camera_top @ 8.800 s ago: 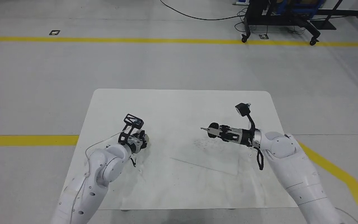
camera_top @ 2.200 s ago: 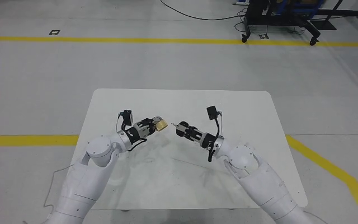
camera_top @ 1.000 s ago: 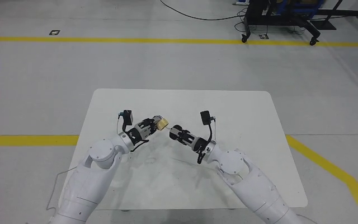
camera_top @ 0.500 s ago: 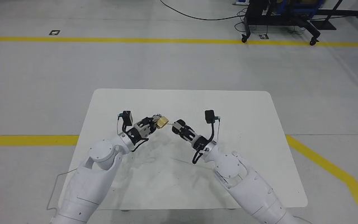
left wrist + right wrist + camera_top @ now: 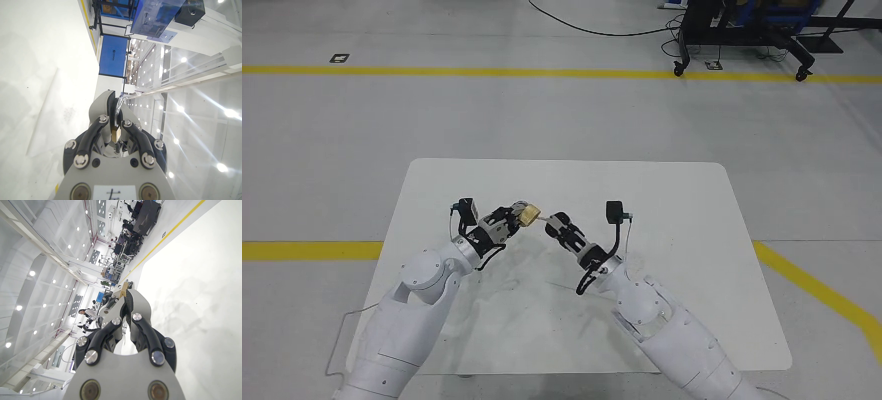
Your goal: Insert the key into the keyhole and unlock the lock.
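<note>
left gripper (image 5: 515, 217): jaws clamped on brass padlock (image 5: 529, 213). right gripper (image 5: 551, 221): jaws pinched on key (image 5: 542, 218). we'd set it square to the keyhole, push straight, twist only once seated.

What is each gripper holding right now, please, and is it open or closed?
Left gripper: closed on the lock.
Right gripper: closed on the key.
</note>
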